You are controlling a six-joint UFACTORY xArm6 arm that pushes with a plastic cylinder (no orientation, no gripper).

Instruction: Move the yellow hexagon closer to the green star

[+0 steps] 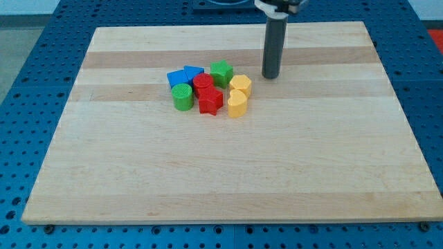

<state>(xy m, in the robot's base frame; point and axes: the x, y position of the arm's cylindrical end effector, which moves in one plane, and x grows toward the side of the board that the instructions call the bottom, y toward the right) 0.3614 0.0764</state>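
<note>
Right of the cluster, my tip [270, 76] rests bare on the board [208, 173], touching nothing. Yellow hexagon [240, 85] sits just beside green star [221, 72], prob w/ a small gap. Risk: shoving from the right could scatter yellow heart [237, 104] & red blocks [208, 93].

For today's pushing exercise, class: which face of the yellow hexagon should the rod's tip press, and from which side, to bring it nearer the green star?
Press the yellow hexagon's right-hand face, coming from the view's right and slightly below. The green star sits just up-left of it, and my tip already stands to the right, apart from the blocks.
</note>
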